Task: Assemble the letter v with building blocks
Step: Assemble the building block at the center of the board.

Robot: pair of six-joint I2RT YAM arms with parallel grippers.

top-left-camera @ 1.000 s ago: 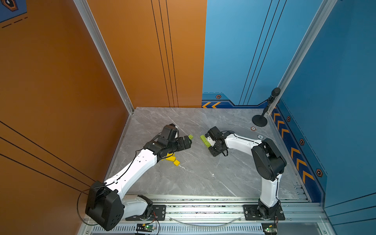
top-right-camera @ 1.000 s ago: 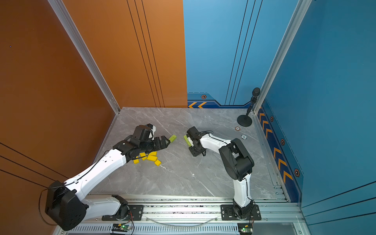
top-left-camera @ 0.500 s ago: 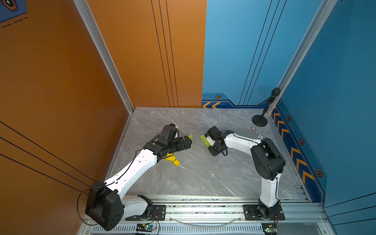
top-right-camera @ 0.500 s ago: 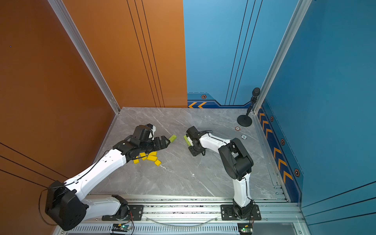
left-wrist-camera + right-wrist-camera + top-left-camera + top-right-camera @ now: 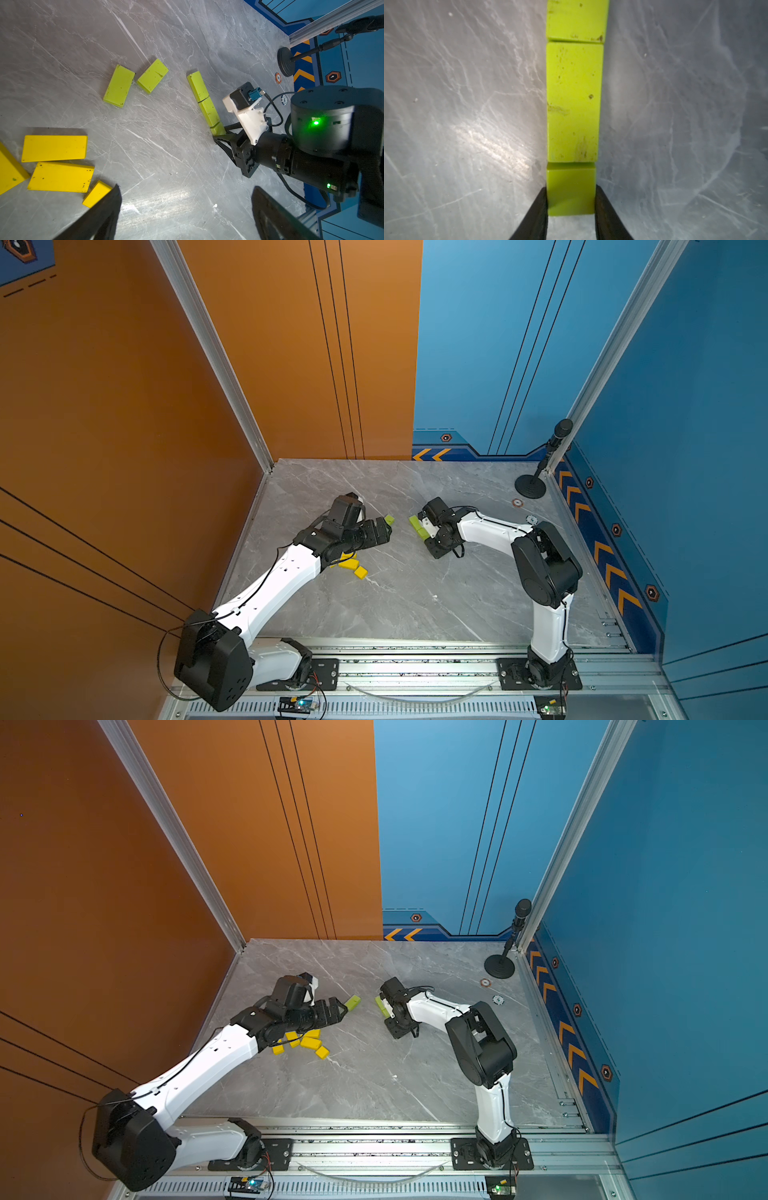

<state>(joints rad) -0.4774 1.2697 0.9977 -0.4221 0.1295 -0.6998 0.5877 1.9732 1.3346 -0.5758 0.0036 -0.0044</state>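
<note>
Three lime-green building blocks form a straight row (image 5: 417,526) on the grey table. In the right wrist view my right gripper (image 5: 571,199) is shut on the small green cube (image 5: 571,187) at the row's near end, close against the middle brick (image 5: 574,101). Two more green bricks (image 5: 119,86) (image 5: 152,75) lie loose by my left gripper (image 5: 186,189), which hangs open over bare table with nothing between its fingers. Several yellow blocks (image 5: 54,148) lie together beside it, partly hidden under the left arm in both top views (image 5: 309,1042).
A microphone stand (image 5: 531,487) stands in the back right corner, with two small round markers (image 5: 517,502) on the table near it. Orange and blue walls close the table on three sides. A metal rail (image 5: 415,659) runs along the front.
</note>
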